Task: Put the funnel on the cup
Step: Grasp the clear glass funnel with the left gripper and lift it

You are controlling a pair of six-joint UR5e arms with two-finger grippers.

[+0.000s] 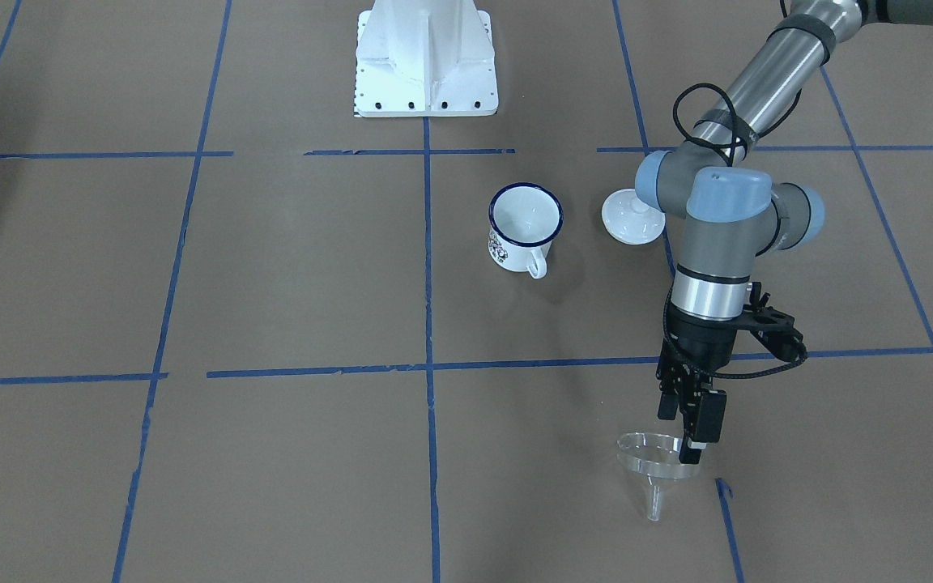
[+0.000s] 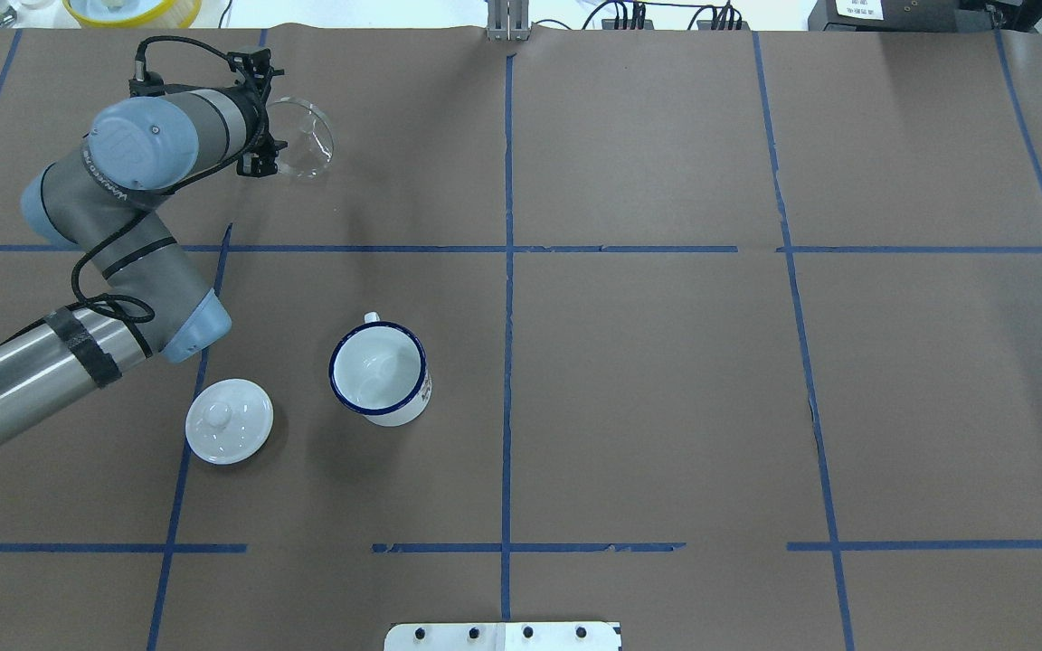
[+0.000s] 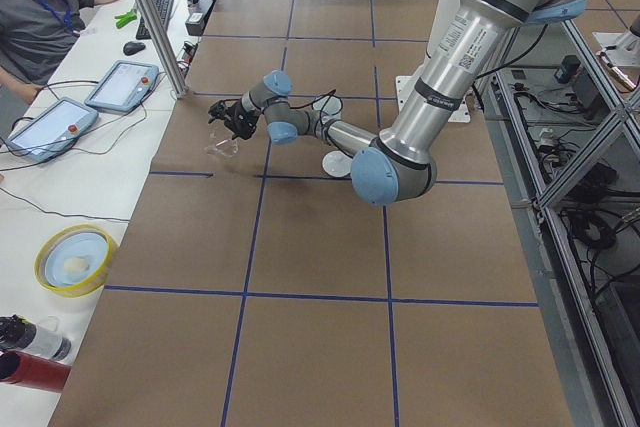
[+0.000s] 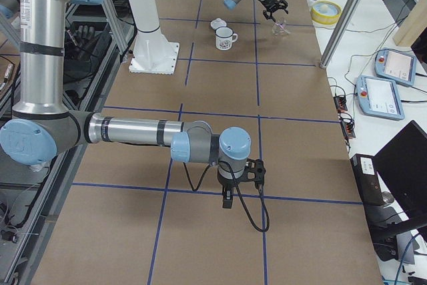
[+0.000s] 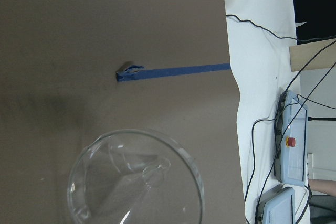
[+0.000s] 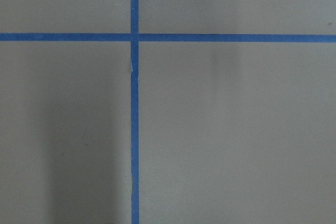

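Observation:
The clear funnel (image 1: 651,458) is spout down at the far left of the table, near its far edge. My left gripper (image 1: 690,450) is open at its rim from the side, as the overhead view (image 2: 269,149) also shows. The left wrist view looks down into the funnel's cone (image 5: 136,182). The white cup (image 1: 525,227) with a dark blue rim stands upright and empty near the table's middle (image 2: 381,372), well apart from the funnel. My right gripper (image 4: 227,199) shows only in the exterior right view, low over bare table; it is open.
A round white lid with a knob (image 2: 230,421) lies left of the cup, under my left arm. The white robot base (image 1: 426,61) stands at the near edge. A yellow bowl (image 2: 132,9) and tablets (image 3: 122,85) sit beyond the far edge.

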